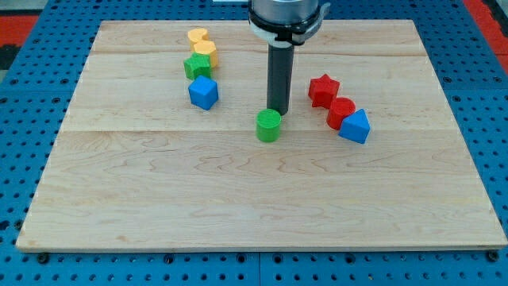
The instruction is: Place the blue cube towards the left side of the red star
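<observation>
Blue cube (pixel 203 93) lay left of our tip (pixel 277 110); no pincer was fitted.

Taking the red star (pixel 323 90) as landmark, we noted cube far left, tip between them, touching the green cylinder (pixel 269 125).

The board (pixel 262 199) is showing pale wood grain in long planks, with blue perforated metal (pixel 16 159) surrounding it. The cube (pixel 203 93) and pyramid (pixel 355 126) are showing blue; the star (pixel 323 90) and block (pixel 341 112) red; two yellow blocks (pixel 201 45) are glowing; a green star (pixel 197 66) and cylinder (pixel 269 125) are showing green. My tip (pixel 277 110) is looking dark.
</observation>
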Robot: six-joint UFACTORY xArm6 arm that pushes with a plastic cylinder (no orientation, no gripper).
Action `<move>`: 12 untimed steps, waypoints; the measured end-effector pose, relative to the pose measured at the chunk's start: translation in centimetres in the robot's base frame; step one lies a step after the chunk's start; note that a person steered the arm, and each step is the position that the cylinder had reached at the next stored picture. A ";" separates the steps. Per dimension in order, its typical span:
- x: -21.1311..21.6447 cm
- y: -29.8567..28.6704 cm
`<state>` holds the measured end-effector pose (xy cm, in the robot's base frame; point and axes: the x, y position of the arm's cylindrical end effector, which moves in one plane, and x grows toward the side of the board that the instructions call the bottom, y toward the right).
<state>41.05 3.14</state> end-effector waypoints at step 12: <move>-3.7 -12.0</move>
<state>37.34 -8.84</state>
